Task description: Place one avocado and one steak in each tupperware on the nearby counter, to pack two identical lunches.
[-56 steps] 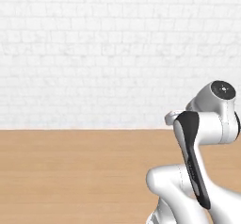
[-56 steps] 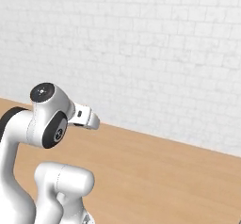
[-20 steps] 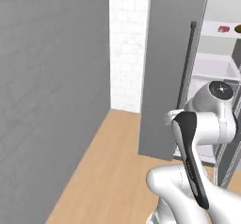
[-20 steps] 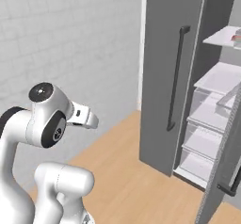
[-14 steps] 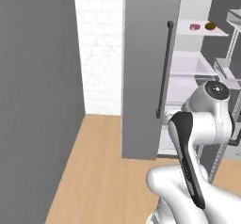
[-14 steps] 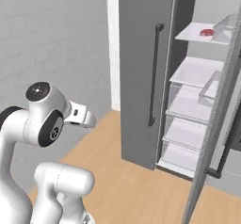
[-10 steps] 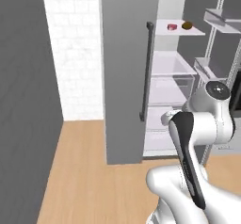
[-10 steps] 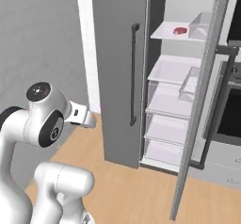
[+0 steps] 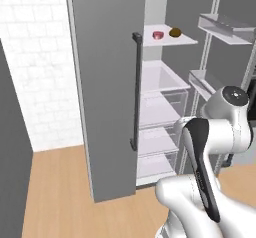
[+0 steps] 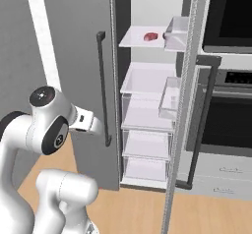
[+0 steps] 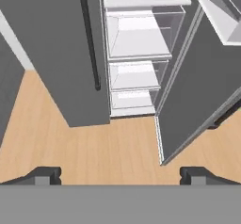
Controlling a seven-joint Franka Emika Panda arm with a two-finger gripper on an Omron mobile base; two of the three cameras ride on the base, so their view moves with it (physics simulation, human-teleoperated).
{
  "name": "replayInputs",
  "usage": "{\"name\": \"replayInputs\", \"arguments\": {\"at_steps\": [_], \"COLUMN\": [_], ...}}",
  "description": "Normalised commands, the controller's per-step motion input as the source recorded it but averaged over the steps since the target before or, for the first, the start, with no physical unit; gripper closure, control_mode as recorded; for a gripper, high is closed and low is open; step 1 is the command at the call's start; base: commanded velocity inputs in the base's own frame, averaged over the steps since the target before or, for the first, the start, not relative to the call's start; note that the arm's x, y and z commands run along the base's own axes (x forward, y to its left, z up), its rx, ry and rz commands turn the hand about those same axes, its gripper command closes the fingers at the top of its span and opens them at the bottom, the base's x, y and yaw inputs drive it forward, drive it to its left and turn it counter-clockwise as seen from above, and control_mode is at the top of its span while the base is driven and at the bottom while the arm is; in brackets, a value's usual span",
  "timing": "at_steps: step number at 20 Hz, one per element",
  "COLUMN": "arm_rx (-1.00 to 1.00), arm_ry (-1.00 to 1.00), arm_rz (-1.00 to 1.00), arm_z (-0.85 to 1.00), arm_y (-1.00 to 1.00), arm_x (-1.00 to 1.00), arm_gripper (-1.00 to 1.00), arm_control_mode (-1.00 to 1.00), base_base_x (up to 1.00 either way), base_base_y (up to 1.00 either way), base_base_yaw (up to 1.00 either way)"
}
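Fetching the food looks to be the step in hand: a steak, small, flat and red-pink, and an avocado, a small dark-brown ball just beside it at its 3 o'clock in the left base view, lie on the top shelf of an open fridge. The right base view shows the red-pink piece on that white shelf, beside a clear door bin at its 3 o'clock; the avocado cannot be made out there. Below the shelf, the clear drawers appear empty as far as the frames show. One fridge door stands swung outward at 3 o'clock in the hand view; the other, with a dark bar handle, stays shut at 9 o'clock. The gripper has its jaws fully apart, clamped on nothing, hanging over the wooden floor in front of the fridge. Judged from this, no packing has begun. The next move calls for raising the hand to the top shelf, well above its present aim, and lining the jaws on one item.
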Motion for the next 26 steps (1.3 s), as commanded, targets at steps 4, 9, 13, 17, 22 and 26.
{"name": "replayInputs", "arguments": {"at_steps": [4, 9, 13, 17, 22, 26], "arm_rx": [0.0, 0.0, 0.0, 0.0, 0.0, 0.0], "arm_ry": [0.0, 0.0, 0.0, 0.0, 0.0, 0.0], "arm_rz": [0.0, 0.0, 0.0, 0.0, 0.0, 0.0], "arm_z": [0.0, 0.0, 0.0, 0.0, 0.0, 0.0], "arm_y": [0.0, 0.0, 0.0, 0.0, 0.0, 0.0], "arm_x": [0.0, 0.0, 0.0, 0.0, 0.0, 0.0], "arm_gripper": [-1.0, -1.0, -1.0, -1.0, -1.0, -1.0], "arm_control_mode": [1.0, 1.0, 1.0, 1.0, 1.0, 1.0], "base_base_x": [1.0, 0.74, 0.18, 0.0, 0.21, 0.37], "base_base_y": [0.0, -0.2, -0.62, -0.28, -0.07, -0.24], "base_base_yaw": [-0.07, -0.06, -0.05, 0.0, 0.0, 0.0]}}
